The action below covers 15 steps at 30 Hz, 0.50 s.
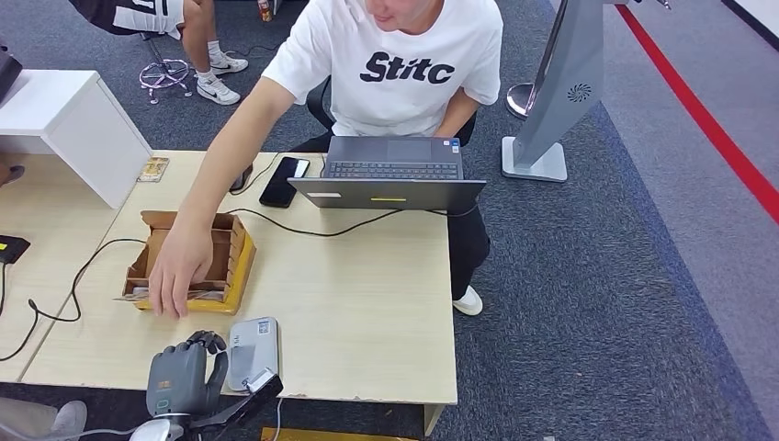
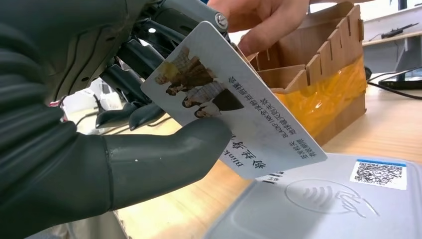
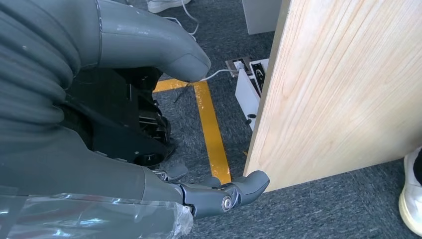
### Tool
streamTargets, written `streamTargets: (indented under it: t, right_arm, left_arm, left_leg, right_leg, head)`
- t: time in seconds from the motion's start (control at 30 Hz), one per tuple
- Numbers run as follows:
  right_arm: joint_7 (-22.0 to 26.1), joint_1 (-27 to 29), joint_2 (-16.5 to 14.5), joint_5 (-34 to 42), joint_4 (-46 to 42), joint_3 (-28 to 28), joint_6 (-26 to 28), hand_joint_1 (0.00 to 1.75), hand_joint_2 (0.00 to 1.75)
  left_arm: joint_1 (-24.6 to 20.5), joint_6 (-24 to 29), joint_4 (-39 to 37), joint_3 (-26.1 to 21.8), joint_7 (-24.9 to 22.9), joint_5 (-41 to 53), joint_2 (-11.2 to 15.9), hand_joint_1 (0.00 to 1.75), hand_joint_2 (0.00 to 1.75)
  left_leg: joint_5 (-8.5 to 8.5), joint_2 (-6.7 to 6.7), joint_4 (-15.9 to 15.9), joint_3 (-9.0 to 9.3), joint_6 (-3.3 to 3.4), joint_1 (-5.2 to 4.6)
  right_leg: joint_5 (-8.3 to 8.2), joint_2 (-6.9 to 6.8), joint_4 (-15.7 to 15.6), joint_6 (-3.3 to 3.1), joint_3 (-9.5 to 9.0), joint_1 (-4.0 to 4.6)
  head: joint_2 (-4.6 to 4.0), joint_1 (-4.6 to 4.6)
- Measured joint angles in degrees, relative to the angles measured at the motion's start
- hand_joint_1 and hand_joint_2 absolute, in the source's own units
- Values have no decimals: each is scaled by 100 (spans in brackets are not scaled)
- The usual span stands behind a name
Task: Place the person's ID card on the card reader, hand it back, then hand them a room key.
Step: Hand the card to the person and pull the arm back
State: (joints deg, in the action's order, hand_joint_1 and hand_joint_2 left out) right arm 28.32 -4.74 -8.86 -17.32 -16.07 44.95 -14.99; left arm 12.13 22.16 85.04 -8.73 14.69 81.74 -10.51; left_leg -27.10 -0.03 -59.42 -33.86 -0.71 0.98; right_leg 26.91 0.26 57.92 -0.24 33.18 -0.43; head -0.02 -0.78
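My left hand [image 1: 184,372] hovers at the table's near edge, just left of the grey card reader [image 1: 253,352]. In the left wrist view it pinches the ID card [image 2: 234,99], white with a photo and printed text, between the thumb [image 2: 164,159] and the darker fingers. The card is tilted, its lower corner just above the card reader [image 2: 323,204], apart from it. A person's hand [image 1: 179,271] reaches into the wooden card box [image 1: 234,266]. My right hand [image 3: 149,184] hangs beside the table's side panel [image 3: 343,84], holding nothing, its fingers apart.
An open laptop [image 1: 395,175] and a black phone [image 1: 283,181] lie at the table's far side before the seated person [image 1: 395,64]. A black cable [image 1: 92,262] runs across the left of the table. A white cabinet [image 1: 73,119] stands far left.
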Motion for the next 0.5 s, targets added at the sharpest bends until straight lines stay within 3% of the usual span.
streamTargets:
  t: [0.3,0.5]
  right_arm:
    - [-76,-12,-2,-221,26,73,17,0,175]
    - [-97,-25,-7,-268,31,86,26,0,175]
  left_arm:
    - [-308,144,1013,305,-313,137,439,175,175]
    - [-573,104,1274,420,-398,211,687,175,175]
  left_leg:
    - [4,-4,0,-3,-1,2]
    - [6,-4,0,-2,-2,3]
  right_leg:
    - [-1,-3,0,-1,3,4]
    - [-5,-2,2,-7,3,4]
  head:
    - [0,-1]
    - [0,0]
